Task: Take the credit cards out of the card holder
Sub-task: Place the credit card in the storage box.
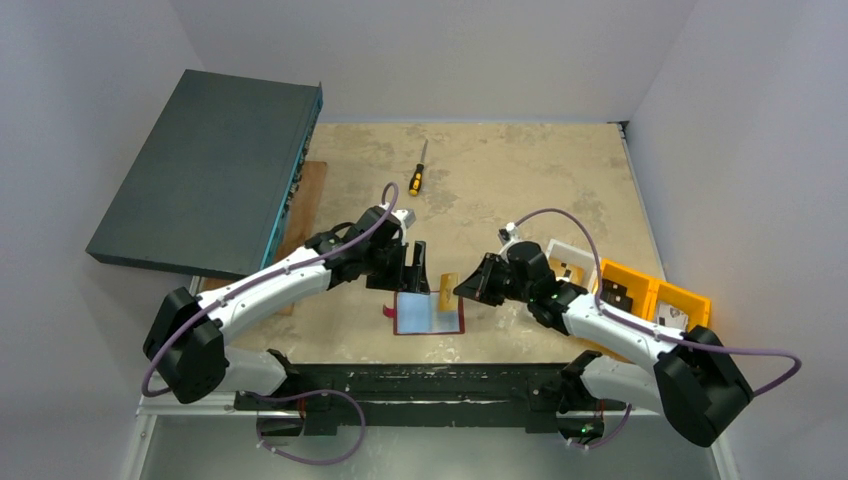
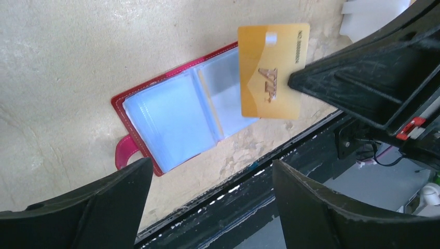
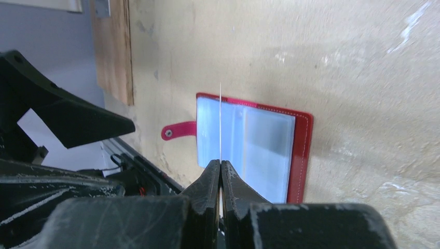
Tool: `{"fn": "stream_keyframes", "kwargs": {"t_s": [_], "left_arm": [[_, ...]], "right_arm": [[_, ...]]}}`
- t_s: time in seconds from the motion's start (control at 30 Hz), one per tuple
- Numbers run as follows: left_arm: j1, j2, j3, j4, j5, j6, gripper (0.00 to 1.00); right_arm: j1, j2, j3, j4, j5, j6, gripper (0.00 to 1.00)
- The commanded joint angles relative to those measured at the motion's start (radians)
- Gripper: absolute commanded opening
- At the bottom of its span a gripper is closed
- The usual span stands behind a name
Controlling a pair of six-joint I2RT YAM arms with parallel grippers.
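Right jaws: closed flat on one long edge of a gold card. The card is held clear of the table and sticks out beyond the jaw tips. In the right wrist view it shows only as a thin edge-on line running straight out from the pinched tips.

Card holder: dark red, lying open and flat on the table just below and ahead of the right jaws, with the clear plastic sleeves facing up. Its small tab points out from the side nearer the left jaws. The gold card overlaps the holder's edge in the left wrist view but does not touch it.

Left jaws: spread wide apart and gripping nothing. They hang above the table just beside the holder's far edge, facing the right jaws across the card.

Well beyond the left jaws lies a screwdriver. An orange bin and a white bin sit behind the right jaws.
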State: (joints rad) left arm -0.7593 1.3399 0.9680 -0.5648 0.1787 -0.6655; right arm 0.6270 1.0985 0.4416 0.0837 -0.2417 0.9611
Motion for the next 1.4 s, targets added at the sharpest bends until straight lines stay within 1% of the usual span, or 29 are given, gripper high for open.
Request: {"fn": "stream_keyframes", "kwargs": {"t_s": [0.0,0.17,0.3,0.43,0.57,0.7,0.83,1.03,1.37], "left_arm": [[0.002,-0.051,0.066,-0.074,0.008,0.045,0.86],[0.003,-0.073,0.109,-0.128,0.027,0.095,0.90],[0.004,-0.072,0.135,-0.150,0.042,0.125,0.91],[0.005,-0.067,0.151,-0.156,0.058,0.135,0.92],[0.004,-0.067,0.155,-0.158,0.068,0.139,0.92],[0.004,-0.068,0.156,-0.163,0.075,0.141,0.92],[0.004,-0.070,0.155,-0.173,0.067,0.142,0.92],[0.005,-0.073,0.152,-0.173,0.066,0.142,0.93],[0.004,-0.062,0.150,-0.161,0.076,0.136,0.93]], "right_arm": [[-0.033,-0.066,0.066,-0.107,0.087,-0.030,0.00],[-0.116,-0.150,0.120,-0.287,0.165,-0.042,0.00],[-0.180,-0.202,0.213,-0.496,0.279,-0.066,0.00],[-0.207,-0.257,0.301,-0.645,0.407,-0.074,0.00],[-0.234,-0.247,0.414,-0.815,0.559,-0.108,0.00],[-0.259,-0.207,0.494,-0.931,0.687,-0.134,0.00],[-0.280,-0.172,0.522,-1.000,0.768,-0.139,0.00],[-0.291,-0.145,0.527,-1.057,0.844,-0.133,0.00],[-0.295,-0.095,0.528,-1.067,0.852,-0.126,0.00]]}}
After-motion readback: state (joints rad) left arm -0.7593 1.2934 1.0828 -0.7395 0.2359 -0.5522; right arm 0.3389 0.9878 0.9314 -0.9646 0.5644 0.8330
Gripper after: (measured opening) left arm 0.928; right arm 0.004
